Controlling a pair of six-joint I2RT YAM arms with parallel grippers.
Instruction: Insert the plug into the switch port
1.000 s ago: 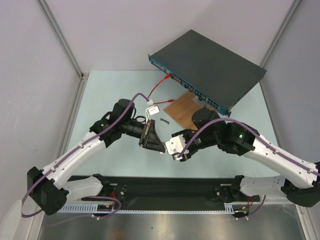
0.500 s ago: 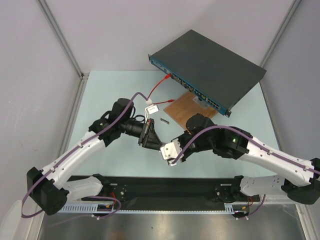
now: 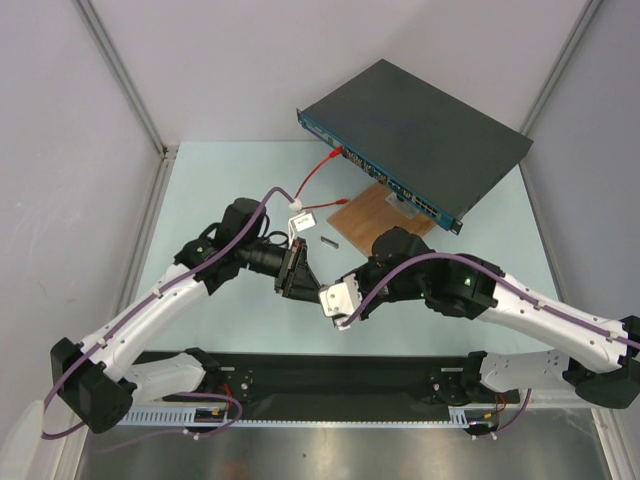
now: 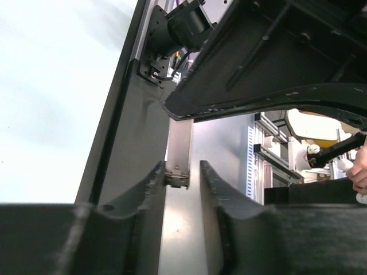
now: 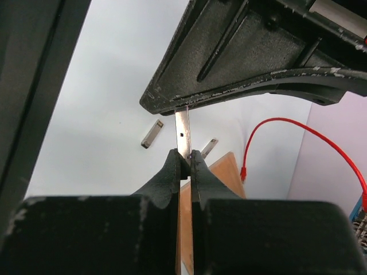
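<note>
At mid-tabletop [image 3: 200,200], well short of the switch [image 3: 420,130], two robot arms meet over a slim silver plug [image 5: 182,129]: the right gripper [image 5: 183,159] is clamped tight on one end, while the left gripper [image 4: 182,172] stands partly parted around the other, a gap showing beside the metal, so it seems not to be gripping. The switch lies at the far right of the tabletop, its blue socket face turned toward the arms, a red cable [image 3: 318,170] already seated near one end of the row (a spare silver piece [image 3: 330,242] lies loose beside a wooden board [image 3: 375,215]). By the look of it the plug is in hand and nothing more is done; carrying it to the blue face, lining it up with a free port and pushing it home all remain
</note>
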